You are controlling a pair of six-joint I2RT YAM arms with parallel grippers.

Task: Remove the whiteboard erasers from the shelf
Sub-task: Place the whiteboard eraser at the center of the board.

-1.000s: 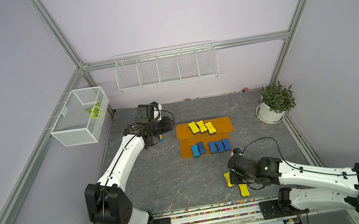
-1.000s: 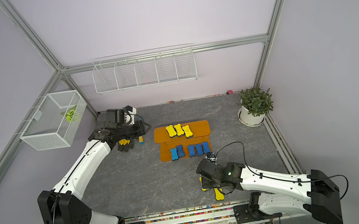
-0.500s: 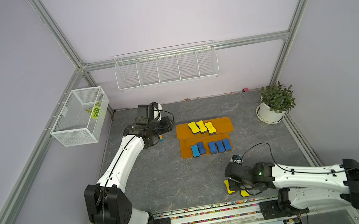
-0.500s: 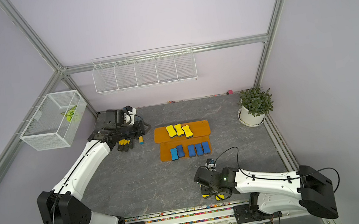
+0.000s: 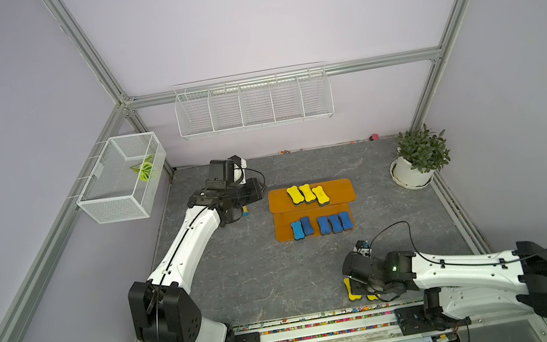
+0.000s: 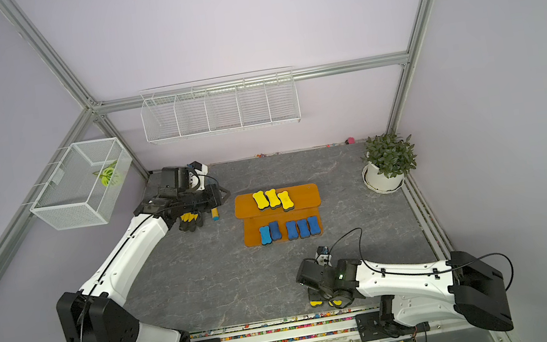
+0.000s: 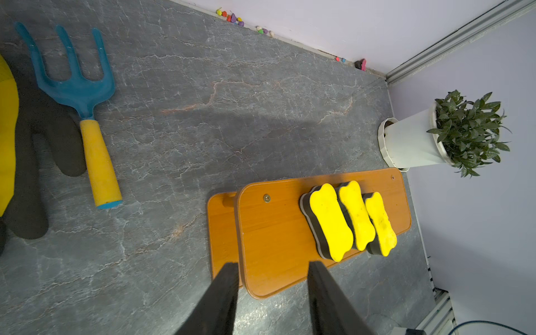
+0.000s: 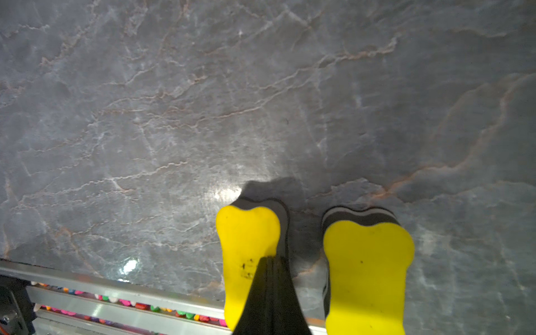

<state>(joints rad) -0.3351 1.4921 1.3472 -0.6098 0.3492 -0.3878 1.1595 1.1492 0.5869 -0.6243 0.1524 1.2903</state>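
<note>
Yellow-topped bone-shaped foam erasers: three on top board of orange two-tier wooden shelf; five blue-topped erasers on lower board; two yellow erasers near front edge of grey stone-look table. Right gripper closed, empty, over one. Left gripper part-open, empty, beside shelf end. We judge: grip nearest yellow by ends, since neighbours crowd sides; lift straight.

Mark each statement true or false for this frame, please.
1. Three yellow erasers lie on the shelf's top board. True.
2. Five blue erasers lie on its lower board. True.
3. The left gripper holds an eraser. False: its jaws are open and empty.
4. No eraser lies on the table. False: two yellow erasers lie there, by the right gripper.
5. The right gripper is wide open. False: it is shut.
</note>
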